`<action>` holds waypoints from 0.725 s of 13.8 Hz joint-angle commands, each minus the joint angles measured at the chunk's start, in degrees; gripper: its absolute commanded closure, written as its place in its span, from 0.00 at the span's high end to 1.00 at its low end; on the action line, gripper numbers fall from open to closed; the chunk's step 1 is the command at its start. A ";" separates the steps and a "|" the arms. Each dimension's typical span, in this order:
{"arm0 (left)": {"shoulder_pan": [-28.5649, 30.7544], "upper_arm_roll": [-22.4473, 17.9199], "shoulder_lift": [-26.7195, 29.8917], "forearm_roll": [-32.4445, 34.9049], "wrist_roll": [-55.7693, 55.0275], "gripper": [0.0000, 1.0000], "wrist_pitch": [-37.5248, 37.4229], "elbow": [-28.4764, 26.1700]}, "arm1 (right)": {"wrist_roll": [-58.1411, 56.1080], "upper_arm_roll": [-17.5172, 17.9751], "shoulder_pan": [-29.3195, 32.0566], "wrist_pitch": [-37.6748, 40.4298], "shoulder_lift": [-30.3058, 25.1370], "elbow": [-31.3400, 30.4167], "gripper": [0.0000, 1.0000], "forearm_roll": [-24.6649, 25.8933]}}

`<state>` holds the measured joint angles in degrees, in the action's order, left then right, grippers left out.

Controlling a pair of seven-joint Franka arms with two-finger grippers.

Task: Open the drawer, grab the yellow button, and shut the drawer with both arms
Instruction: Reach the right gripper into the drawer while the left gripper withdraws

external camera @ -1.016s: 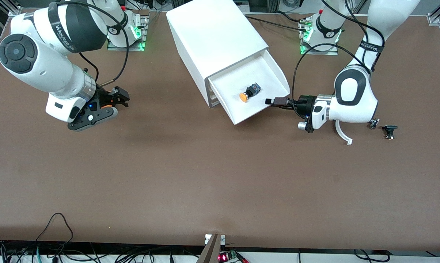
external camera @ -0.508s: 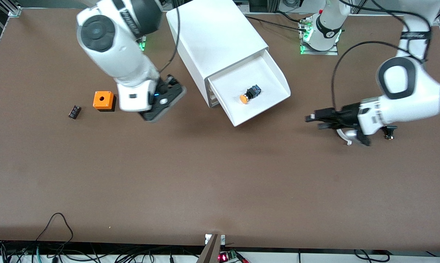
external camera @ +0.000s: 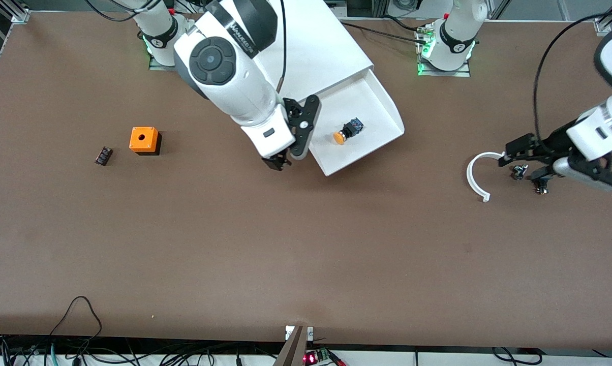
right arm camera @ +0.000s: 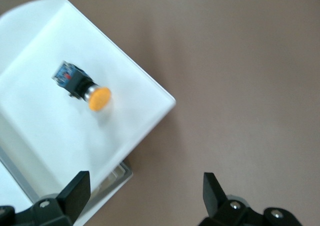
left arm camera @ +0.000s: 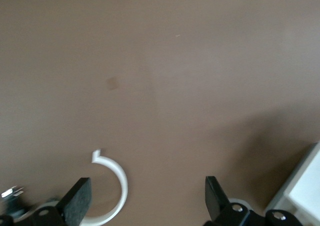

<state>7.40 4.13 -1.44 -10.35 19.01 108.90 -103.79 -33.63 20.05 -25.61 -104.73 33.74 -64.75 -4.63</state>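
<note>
The drawer (external camera: 374,140) stands pulled out of the white cabinet (external camera: 326,46). On its floor lies the button (external camera: 344,131), orange cap and dark body, also in the right wrist view as the button (right arm camera: 84,88) in the drawer (right arm camera: 45,131). My right gripper (external camera: 289,152) hangs open over the table beside the drawer's edge on the right arm's side, a short way from the button. My right gripper (right arm camera: 144,196) holds nothing. My left gripper (external camera: 520,162) is open and empty over a white ring, toward the left arm's end; the left gripper (left arm camera: 145,198) shows wide jaws.
A white open ring (external camera: 468,175) lies on the table, ring (left arm camera: 122,186), with two small black parts (external camera: 540,188) next to it. An orange cube with a hole (external camera: 144,139) and a small black block (external camera: 103,155) sit toward the right arm's end.
My left gripper let go of the drawer's front, opened and drew back toward the left arm's end. My right arm swung in from its end to the drawer's side.
</note>
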 commanded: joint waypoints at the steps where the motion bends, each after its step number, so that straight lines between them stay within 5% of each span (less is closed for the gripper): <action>1: -3.35 0.09 2.93 12.86 -13.32 1.00 -5.69 2.00 | -1.88 1.22 -2.07 0.93 2.56 5.16 1.00 1.46; 3: -3.80 0.36 2.85 15.10 -22.31 1.00 -9.31 3.15 | -7.29 1.57 -2.60 0.76 3.52 5.07 1.00 3.74; 10: -3.80 -0.35 2.50 14.40 -22.88 1.00 -9.40 3.41 | -20.42 2.45 -4.27 4.54 5.72 4.81 1.00 3.66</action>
<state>3.80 4.10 1.49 3.28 -3.30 100.66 -101.73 -51.62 21.78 -28.90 -101.54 37.78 -62.19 -1.97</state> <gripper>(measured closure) 0.000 0.000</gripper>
